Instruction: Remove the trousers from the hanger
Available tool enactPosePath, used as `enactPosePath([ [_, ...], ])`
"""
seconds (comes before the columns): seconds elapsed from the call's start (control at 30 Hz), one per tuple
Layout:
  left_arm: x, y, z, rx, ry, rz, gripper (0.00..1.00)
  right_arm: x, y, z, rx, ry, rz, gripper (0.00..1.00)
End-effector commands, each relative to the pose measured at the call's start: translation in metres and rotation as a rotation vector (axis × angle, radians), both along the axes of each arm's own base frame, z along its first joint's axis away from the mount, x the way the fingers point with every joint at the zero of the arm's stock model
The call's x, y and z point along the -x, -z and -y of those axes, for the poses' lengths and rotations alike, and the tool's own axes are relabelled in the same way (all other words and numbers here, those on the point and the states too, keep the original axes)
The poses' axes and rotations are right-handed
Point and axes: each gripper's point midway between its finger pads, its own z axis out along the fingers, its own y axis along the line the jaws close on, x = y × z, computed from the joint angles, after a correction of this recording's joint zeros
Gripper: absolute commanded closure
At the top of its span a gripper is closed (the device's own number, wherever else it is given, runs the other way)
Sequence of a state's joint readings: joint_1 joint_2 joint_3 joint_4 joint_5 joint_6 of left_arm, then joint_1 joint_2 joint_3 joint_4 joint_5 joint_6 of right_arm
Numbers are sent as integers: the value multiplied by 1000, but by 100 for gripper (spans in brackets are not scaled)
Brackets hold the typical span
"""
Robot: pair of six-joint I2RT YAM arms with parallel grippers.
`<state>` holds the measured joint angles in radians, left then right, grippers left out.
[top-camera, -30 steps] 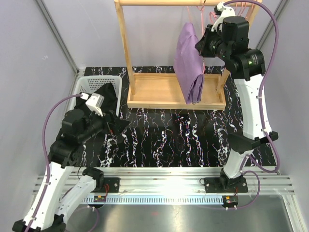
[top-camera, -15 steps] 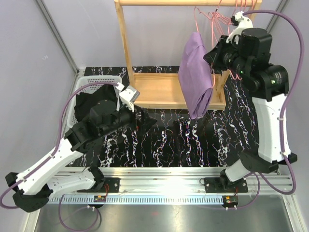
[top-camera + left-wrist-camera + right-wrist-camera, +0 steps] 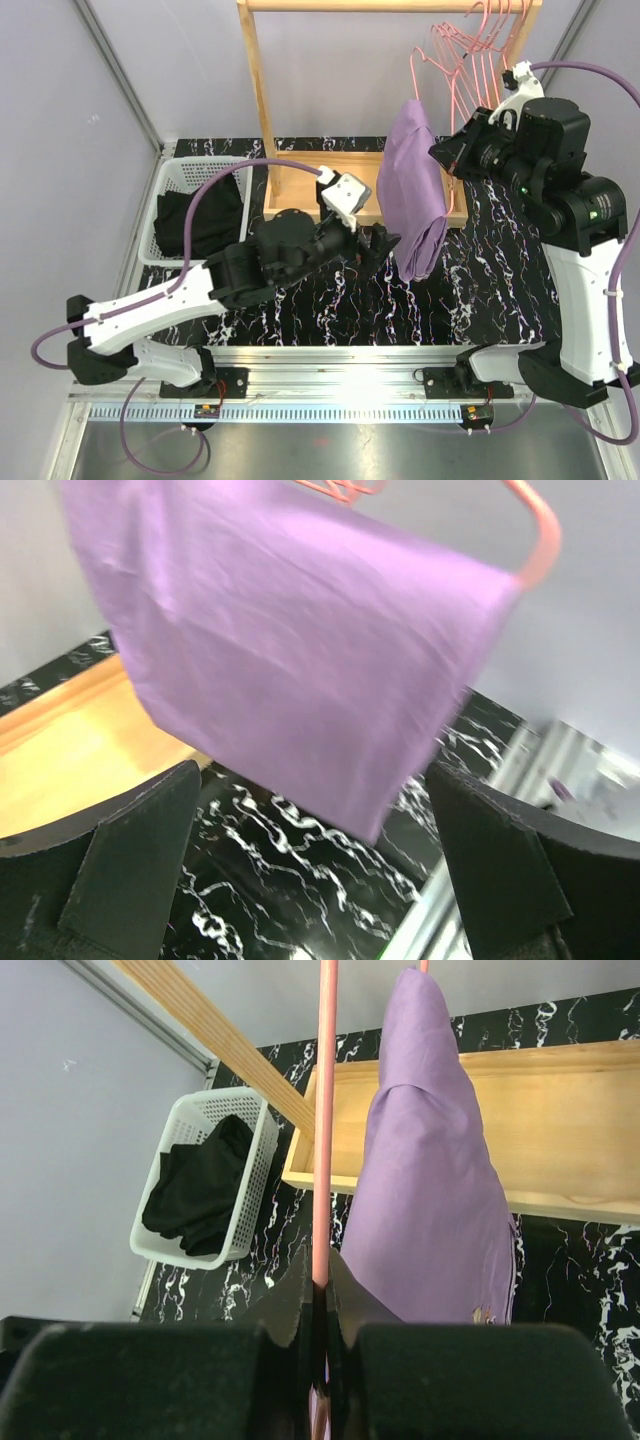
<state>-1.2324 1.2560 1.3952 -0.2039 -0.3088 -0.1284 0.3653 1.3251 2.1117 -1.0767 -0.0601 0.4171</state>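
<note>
Lilac-purple trousers [image 3: 418, 190] [image 3: 290, 670] [image 3: 435, 1200] hang folded over a pink hanger [image 3: 418, 70] [image 3: 325, 1120] in mid-air, in front of the wooden rack. My right gripper [image 3: 462, 152] [image 3: 323, 1280] is shut on the hanger's thin pink rod, holding it up. Just left of the trousers' lower end, my left gripper [image 3: 380, 245] [image 3: 310, 870] stands open, its fingers [image 3: 120, 860] wide apart and the cloth's lower corner just beyond them, not touching. Black trousers [image 3: 200, 215] [image 3: 200, 1185] lie in the white basket.
The white basket [image 3: 167, 183] [image 3: 255, 1165] sits at the table's left. A wooden rack [image 3: 260, 110] with a tray base [image 3: 300, 190] [image 3: 560, 1090] stands at the back, several empty pink hangers [image 3: 480, 40] on its top rail. The table [image 3: 320, 300] is black marble-patterned.
The right arm has carried the hanger with the lilac trousers off the rail, forward and to the right. The left arm has swung from the basket across to the trousers' lower end, still open.
</note>
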Motion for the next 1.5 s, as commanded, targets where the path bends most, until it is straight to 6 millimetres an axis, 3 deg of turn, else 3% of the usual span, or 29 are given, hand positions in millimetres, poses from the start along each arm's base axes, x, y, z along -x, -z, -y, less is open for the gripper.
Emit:
enactPosePath([
  [0.0,-19,-38,2,104,-125,40,1,9,-61,11,-136,63,199,100],
  [0.23,-20,-28,25,99,-124,34,1,17,-65,13,-158,66,192,100],
  [0.53,-4,-27,42,121,-45,51,1,12,-64,20,-144,114,192,100],
  [0.7,-9,-19,53,94,-54,57,1,17,-69,18,-164,97,198,100],
  [0.93,-20,-24,66,86,-95,75,1,16,-66,16,-168,89,186,100],
  [1.07,-32,-30,65,104,-168,83,2,17,-67,14,-179,81,188,100],
  [1.23,-32,-31,71,117,-163,71,3,15,-62,20,-165,115,185,100],
  [1.47,-42,-21,66,73,-265,67,3,16,-63,31,-152,168,199,100],
])
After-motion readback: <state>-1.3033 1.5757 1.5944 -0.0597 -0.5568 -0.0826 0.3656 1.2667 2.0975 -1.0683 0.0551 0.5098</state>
